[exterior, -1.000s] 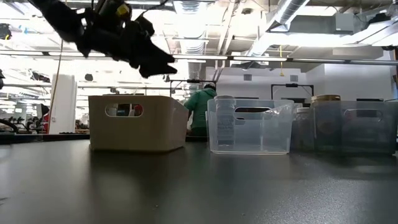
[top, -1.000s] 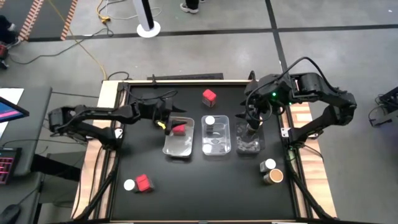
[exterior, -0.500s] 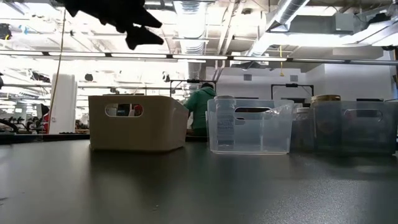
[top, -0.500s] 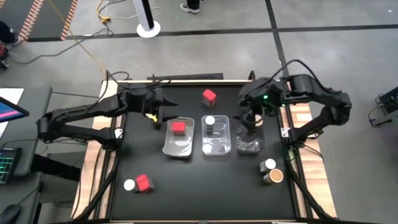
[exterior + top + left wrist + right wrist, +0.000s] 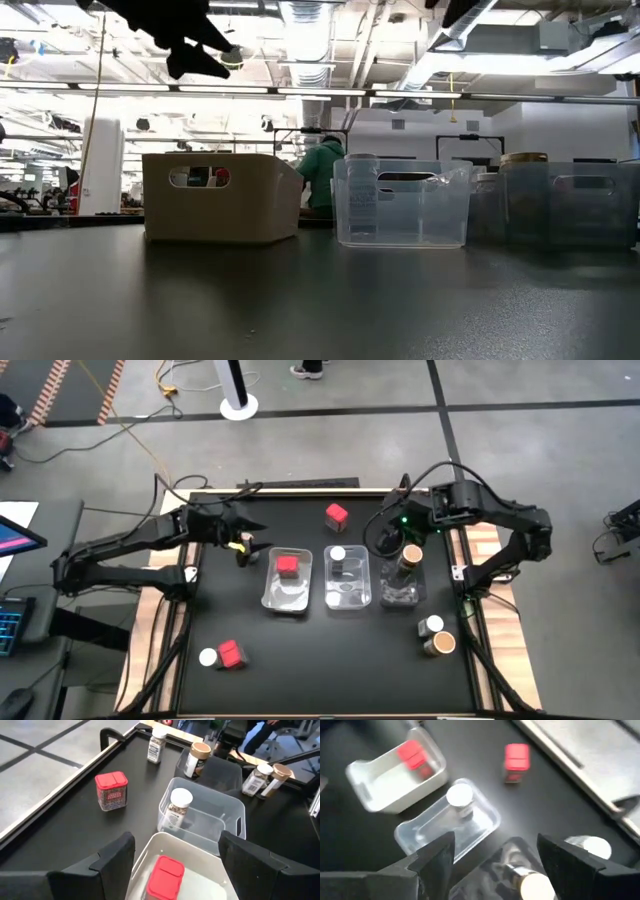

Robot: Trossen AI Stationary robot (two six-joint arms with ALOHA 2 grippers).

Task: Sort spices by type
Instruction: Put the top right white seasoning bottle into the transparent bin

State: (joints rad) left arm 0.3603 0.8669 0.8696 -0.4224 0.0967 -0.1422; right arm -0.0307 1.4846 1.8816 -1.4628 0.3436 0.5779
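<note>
Three trays stand in a row mid-table. The left tray (image 5: 285, 592) holds a red box (image 5: 165, 877). A white-lidded jar (image 5: 177, 806) stands in the middle tray (image 5: 348, 592), and a brown-lidded jar (image 5: 410, 553) in the right tray (image 5: 400, 595). A loose red box (image 5: 336, 515) stands toward the far edge. A white jar (image 5: 207, 657) and a red box (image 5: 231, 653) stand near left, and two jars (image 5: 436, 636) near right. My left gripper (image 5: 243, 538) hangs open, raised, left of the left tray. My right gripper (image 5: 383, 543) hangs open, high by the right tray's far end.
Another white-lidded jar (image 5: 156, 745) stands by the table's far right corner, under my right arm in the high view. A raised rim (image 5: 300, 484) borders the table's far edge. Bare black tabletop (image 5: 330, 660) lies between the near-left and near-right spice groups.
My left gripper has risen and drawn back from the left tray toward the table's left, leaving the red box standing inside; its fingers stayed open. My right gripper has shifted off the right tray toward the far edge and tipped, so the brown-lidded jar's lid now shows.
</note>
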